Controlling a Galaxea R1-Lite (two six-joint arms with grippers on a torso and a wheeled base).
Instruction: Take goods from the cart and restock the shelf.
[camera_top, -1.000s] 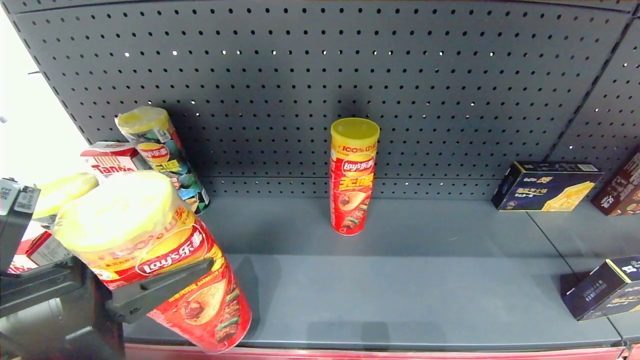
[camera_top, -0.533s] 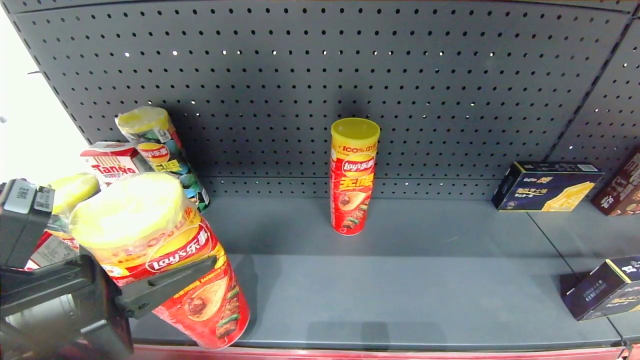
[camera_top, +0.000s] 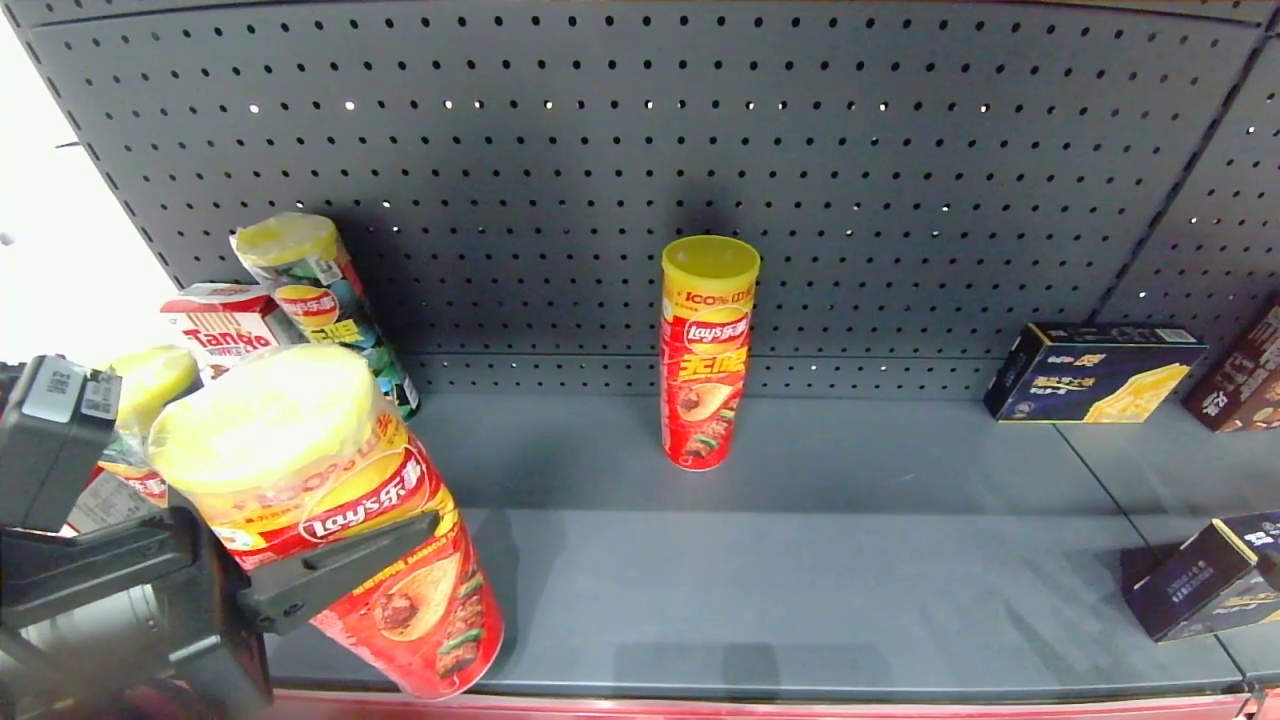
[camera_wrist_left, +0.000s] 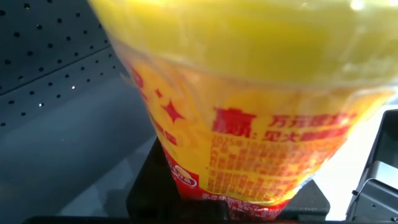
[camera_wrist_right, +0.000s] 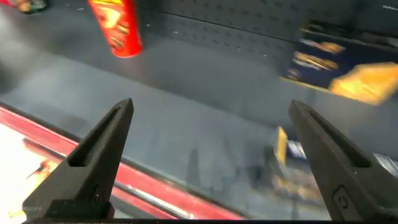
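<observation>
Head and wrist views of a shelf-restocking step. A pegboard (camera_top: 640, 150) backs the grey shelf (camera_top: 850, 560), most of whose middle lies bare.

At the front left, the left hand (camera_top: 330, 540) is clamped on the held can (camera_top: 340, 500), a red tube with a yellow lid under clear wrap; one finger (camera_top: 340, 565) crosses its side. The can tilts, lid toward the robot, and its base hangs close over the shelf's front edge; whether it touches cannot be told. In the left wrist view the same can (camera_wrist_left: 249, 124) stands right against the camera.

Three boxes lie at the right: a dark box (camera_top: 1095, 372) against the pegboard, a second box (camera_top: 1200, 580) nearer the front, and a brown box (camera_top: 1245, 385) at the frame edge.

A centre can (camera_top: 706, 360) stands upright near the pegboard. At the left rear a leaning can (camera_top: 325, 310) tips against the pegboard beside a wafer box (camera_top: 225, 320), and a fourth can (camera_top: 150, 385) shows just behind the left hand.

The right hand (camera_wrist_right: 210, 118) hangs above the shelf's front edge, fingers wide apart and holding nothing.

Progress, as judged: the centre can appears already placed. The held can has reached the shelf but is not yet set upright or released. Levelling it, lowering it and letting go remain.
</observation>
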